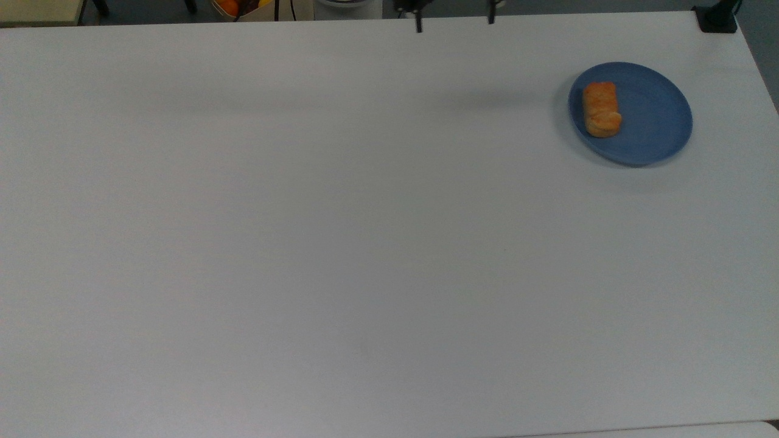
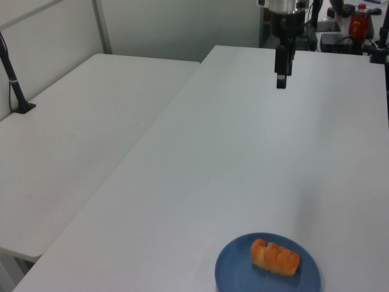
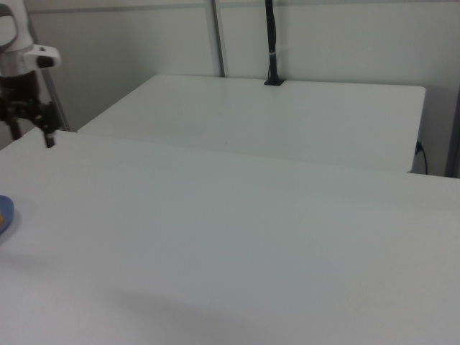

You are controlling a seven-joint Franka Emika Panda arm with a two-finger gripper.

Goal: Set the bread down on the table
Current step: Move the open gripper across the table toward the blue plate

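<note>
The bread (image 1: 601,109) is a small golden-orange roll lying on the left part of a round blue plate (image 1: 660,115) at the top view's right. In the left view the bread (image 2: 275,257) and plate (image 2: 237,272) sit at the bottom edge. The white table (image 1: 365,243) carries the plate. My gripper (image 1: 454,21) hangs open and empty over the table's far edge, well to the left of the plate in the top view. It is also in the left view (image 2: 281,78) and, pointing down, at the right view's left edge (image 3: 30,133).
A second white table (image 2: 73,134) adjoins on the left view's left, with a black post (image 2: 15,79) on it. A black clamp (image 1: 717,18) stands at the top view's far right corner. A red bottle (image 2: 358,21) and other clutter lie beyond the far edge.
</note>
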